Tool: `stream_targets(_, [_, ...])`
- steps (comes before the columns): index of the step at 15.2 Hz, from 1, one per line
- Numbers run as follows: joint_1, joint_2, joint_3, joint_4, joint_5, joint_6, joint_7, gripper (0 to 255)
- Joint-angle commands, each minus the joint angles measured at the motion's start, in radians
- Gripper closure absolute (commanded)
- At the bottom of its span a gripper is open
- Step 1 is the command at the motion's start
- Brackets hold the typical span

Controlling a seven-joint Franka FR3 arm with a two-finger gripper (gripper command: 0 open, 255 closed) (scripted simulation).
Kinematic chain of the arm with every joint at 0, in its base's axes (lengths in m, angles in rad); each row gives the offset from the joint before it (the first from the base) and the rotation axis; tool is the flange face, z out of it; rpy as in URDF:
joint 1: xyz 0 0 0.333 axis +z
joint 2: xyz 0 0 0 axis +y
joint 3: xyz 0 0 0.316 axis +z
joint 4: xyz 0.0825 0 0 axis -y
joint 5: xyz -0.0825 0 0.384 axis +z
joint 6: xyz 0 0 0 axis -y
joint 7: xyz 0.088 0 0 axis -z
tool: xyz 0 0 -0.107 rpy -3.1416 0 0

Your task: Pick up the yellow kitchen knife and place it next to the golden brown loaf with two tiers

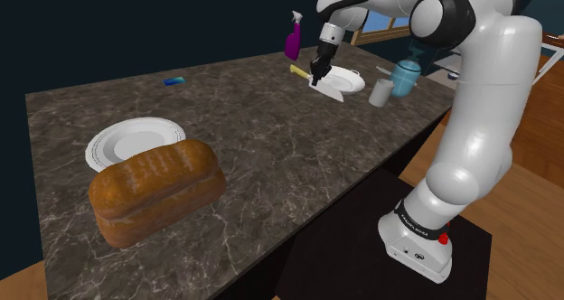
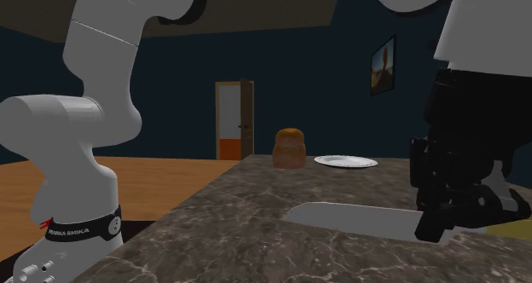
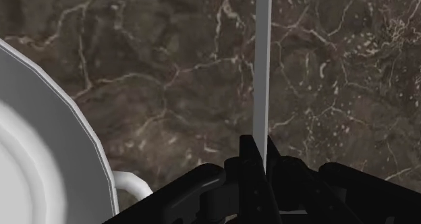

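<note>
The knife [image 1: 318, 84] has a yellow handle [image 1: 296, 70] and a pale grey blade [image 2: 354, 218]. My gripper [image 1: 316, 76] is shut on it near where the blade meets the handle. In the wrist view the blade [image 3: 262, 67] runs straight out from between my fingertips [image 3: 247, 154], edge-on over the dark marble counter [image 3: 169, 67]. The knife lies level, just at or above the counter beside a white plate [image 1: 350, 79]. The golden brown loaf [image 1: 158, 190] sits far off near the counter's front edge in the shoulder view, and appears small in the second exterior view as the loaf [image 2: 290, 147].
A second white plate [image 1: 134, 142] lies just behind the loaf. A purple spray bottle [image 1: 293, 38], a white mug [image 1: 380, 92] and a blue kettle [image 1: 406, 77] stand around the gripper. A small blue object [image 1: 173, 79] lies at the counter's far edge.
</note>
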Motion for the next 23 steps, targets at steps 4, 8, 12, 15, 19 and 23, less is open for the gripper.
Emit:
stream_targets(4, [-0.001,-0.022,-0.004,0.036,-0.01,-0.056,0.016,255])
stream_targets(8, [-0.003,-0.034,-0.006,0.073,-0.015,-0.102,0.029,255])
stream_targets(12, [-0.005,-0.043,-0.007,0.114,-0.02,-0.15,0.041,255])
stream_targets(15, [-0.008,-0.047,-0.008,0.148,-0.022,-0.187,0.05,255])
stream_targets(19, [-0.012,-0.049,-0.009,0.199,-0.023,-0.237,0.062,255])
stream_targets(23, [-0.017,-0.046,-0.01,0.255,-0.023,-0.29,0.075,255])
